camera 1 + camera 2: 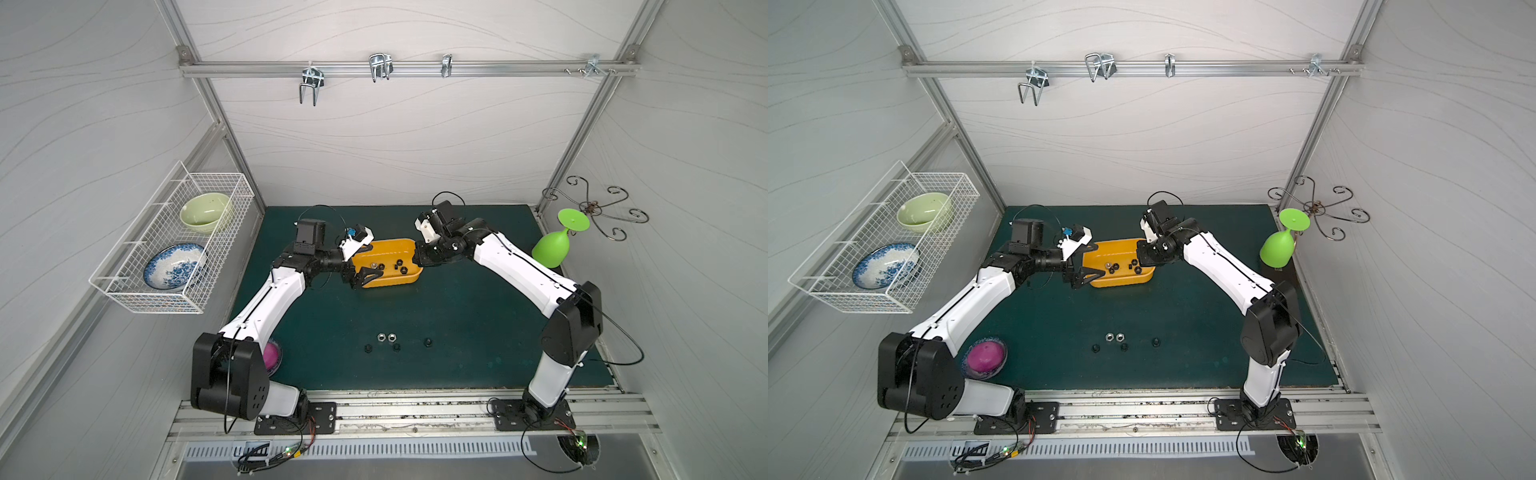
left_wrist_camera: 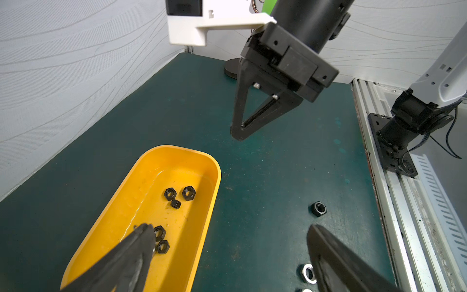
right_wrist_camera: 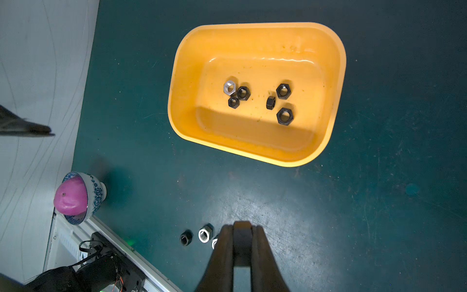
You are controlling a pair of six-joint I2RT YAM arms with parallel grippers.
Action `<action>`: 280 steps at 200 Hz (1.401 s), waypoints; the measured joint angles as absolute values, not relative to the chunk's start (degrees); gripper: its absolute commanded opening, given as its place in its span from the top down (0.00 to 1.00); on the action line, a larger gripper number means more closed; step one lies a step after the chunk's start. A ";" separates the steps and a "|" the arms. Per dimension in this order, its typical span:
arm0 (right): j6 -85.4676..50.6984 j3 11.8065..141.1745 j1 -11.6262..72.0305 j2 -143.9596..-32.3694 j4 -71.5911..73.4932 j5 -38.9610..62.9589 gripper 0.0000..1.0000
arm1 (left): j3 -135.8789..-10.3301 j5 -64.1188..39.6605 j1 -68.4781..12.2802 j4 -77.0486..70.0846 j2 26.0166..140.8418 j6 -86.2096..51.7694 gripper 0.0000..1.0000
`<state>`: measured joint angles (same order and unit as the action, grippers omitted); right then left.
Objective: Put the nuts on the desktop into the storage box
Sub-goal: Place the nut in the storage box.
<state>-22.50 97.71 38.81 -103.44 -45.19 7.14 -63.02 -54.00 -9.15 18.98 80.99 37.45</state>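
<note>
**Task items.** The storage box [image 1: 395,281] rests on the table [image 1: 457,316] in its far half, roughly central from left to right, with its long axis running left to right. Six of the nuts [image 3: 285,116] lie on the box floor in two loose clusters: five black and one silver nut [image 3: 229,87]. Five more lie on the table, well nearer than the box. Two silver nuts [image 1: 380,337] sit side by side. Three black nuts [image 1: 397,347] lie just nearer, spread from left to right.

**Left claw.** The left claw [image 2: 227,236] is low at the left end of the box, jaws wide apart and empty. In the left wrist view, one finger [image 2: 141,242] is over the box interior. The other is over bare table outside the box's near wall.

**Right claw.** The right claw [image 2: 238,134] is raised at the right end of the box, jaws pressed together.

**Surroundings.** A white wire basket [image 1: 124,286] on the left wall holds a pale green bowl [image 1: 205,212] and a blue-patterned dish [image 1: 174,266]. A blue-and-white bowl [image 3: 97,192] at the near left of the table contains a pink object [image 3: 72,196]. A green goblet [image 1: 550,247] stands foot uppermost at the far right.
</note>
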 measured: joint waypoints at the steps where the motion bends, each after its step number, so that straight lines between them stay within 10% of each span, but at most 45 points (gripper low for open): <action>1: -22.48 97.80 38.79 -103.57 -45.10 7.16 1.00 | -63.02 -53.95 -9.15 18.98 81.01 37.47 0.02; 280: -20.99 112.40 36.67 -133.16 -34.33 7.62 1.00 | -63.00 -41.71 -7.92 9.54 91.44 34.17 0.02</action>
<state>-20.99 112.40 36.67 -133.16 -34.33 7.62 -63.00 -41.71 -7.92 9.54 91.44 34.17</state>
